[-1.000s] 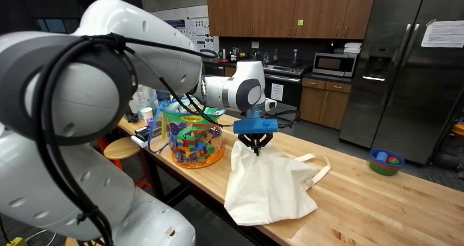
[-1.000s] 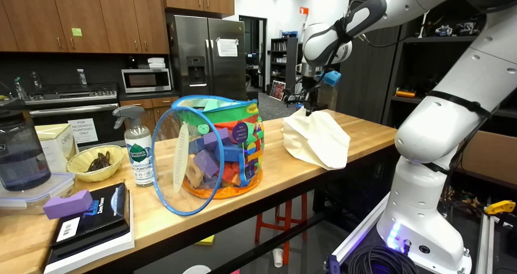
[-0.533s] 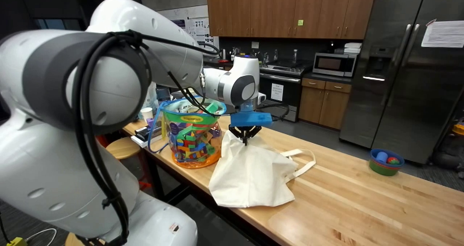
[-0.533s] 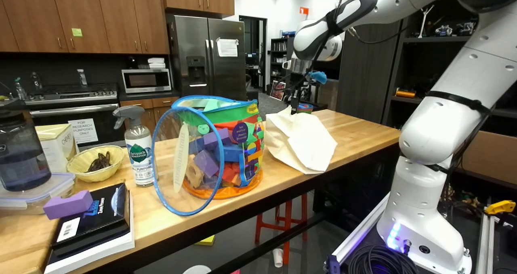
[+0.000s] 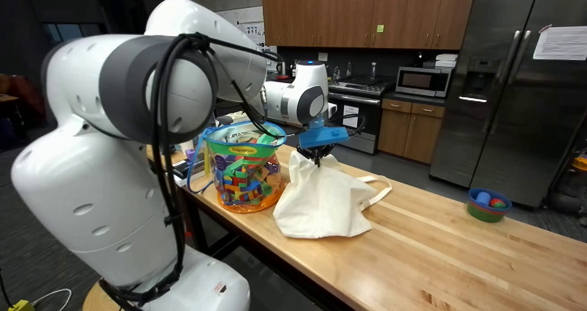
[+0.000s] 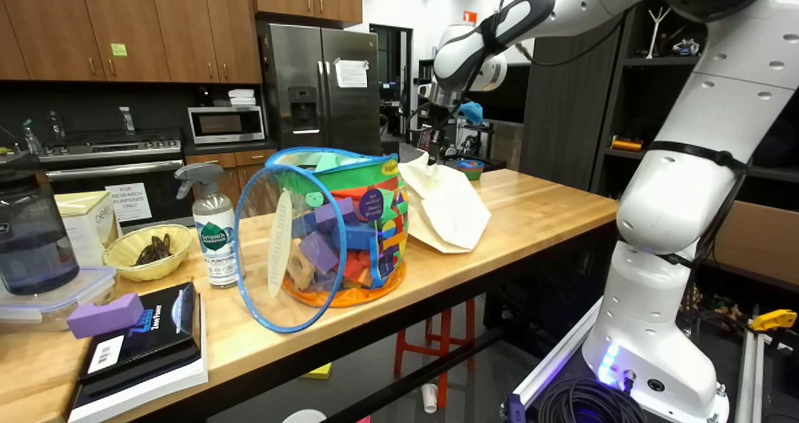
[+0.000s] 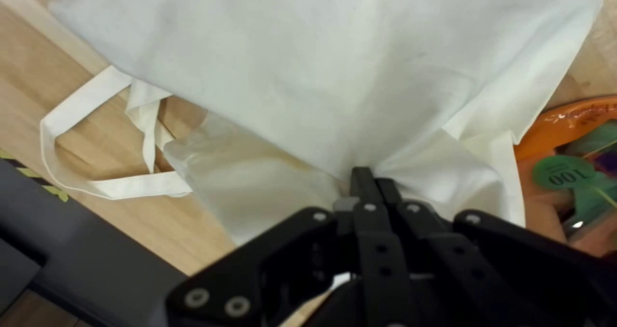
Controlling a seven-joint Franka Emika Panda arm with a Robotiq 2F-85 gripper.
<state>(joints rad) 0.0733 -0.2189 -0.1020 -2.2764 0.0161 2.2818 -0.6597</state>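
Note:
My gripper points down with its fingers pinched together on the upper part of a cream cloth tote bag. In the wrist view, the gripper has the fabric gathered in folds at its fingertips. The bag hangs down from the grip toward the wooden table; its lower part rests on the table. A strap of the bag lies out to one side. A clear bucket of colourful blocks stands right beside the bag; I cannot tell whether they touch.
Stacked coloured bowls stand farther along the table. Beyond the bucket are a spray bottle, a yellow basket, books and a purple block. The bucket's open round lid leans out toward the table edge.
My gripper has carried the bag toward the block bucket and away from the table's near edge, staying shut on the cloth. The bucket and bowls have not moved.

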